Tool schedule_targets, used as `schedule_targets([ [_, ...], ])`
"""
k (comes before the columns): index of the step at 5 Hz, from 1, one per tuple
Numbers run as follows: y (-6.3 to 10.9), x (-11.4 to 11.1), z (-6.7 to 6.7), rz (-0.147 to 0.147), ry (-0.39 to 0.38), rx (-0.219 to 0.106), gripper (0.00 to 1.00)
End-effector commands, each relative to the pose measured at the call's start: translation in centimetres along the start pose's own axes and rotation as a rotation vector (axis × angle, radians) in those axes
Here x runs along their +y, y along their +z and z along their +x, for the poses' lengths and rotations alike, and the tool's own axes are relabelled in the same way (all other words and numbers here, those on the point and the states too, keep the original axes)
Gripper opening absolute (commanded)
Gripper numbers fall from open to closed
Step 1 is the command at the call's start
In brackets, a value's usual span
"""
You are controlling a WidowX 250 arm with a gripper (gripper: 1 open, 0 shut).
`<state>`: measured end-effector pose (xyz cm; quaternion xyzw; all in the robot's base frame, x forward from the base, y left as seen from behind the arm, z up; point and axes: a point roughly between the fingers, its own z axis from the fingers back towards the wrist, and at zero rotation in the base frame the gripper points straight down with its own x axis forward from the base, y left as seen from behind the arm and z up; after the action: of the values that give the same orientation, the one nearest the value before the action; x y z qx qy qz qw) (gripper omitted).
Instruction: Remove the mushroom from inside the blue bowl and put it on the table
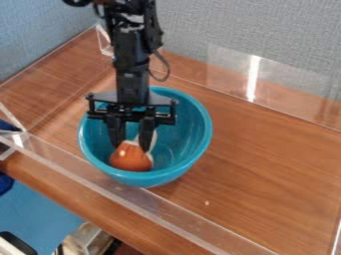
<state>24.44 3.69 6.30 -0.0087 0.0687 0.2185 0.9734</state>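
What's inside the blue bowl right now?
The mushroom lies in the blue bowl, its reddish cap showing. The gripper reaches down with jaws drawn in around it, covering the stem and the bowl's floor beneath.

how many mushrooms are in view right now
1. The mushroom sits inside the blue bowl, between the hand's fingers. The hand could hide part of the bowl's inside.

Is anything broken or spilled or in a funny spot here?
Nothing is broken or spilled. The one odd thing is the mushroom sitting inside the blue bowl, tipped over on its side. The gripper has its fingers closed around the stem. The bowl sits flat on the table.
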Motion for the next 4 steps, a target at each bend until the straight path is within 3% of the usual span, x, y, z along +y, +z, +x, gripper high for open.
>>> schedule_targets([
  [1,1.77,-0.27,0.28,-0.014,-0.052,-0.071,0.00],
  [2,1.64,-0.24,-0.01,-0.008,-0.097,-0.072,0.00],
  [4,1.28,-1.24,0.27,-0.006,-0.111,-0.075,0.00],
])
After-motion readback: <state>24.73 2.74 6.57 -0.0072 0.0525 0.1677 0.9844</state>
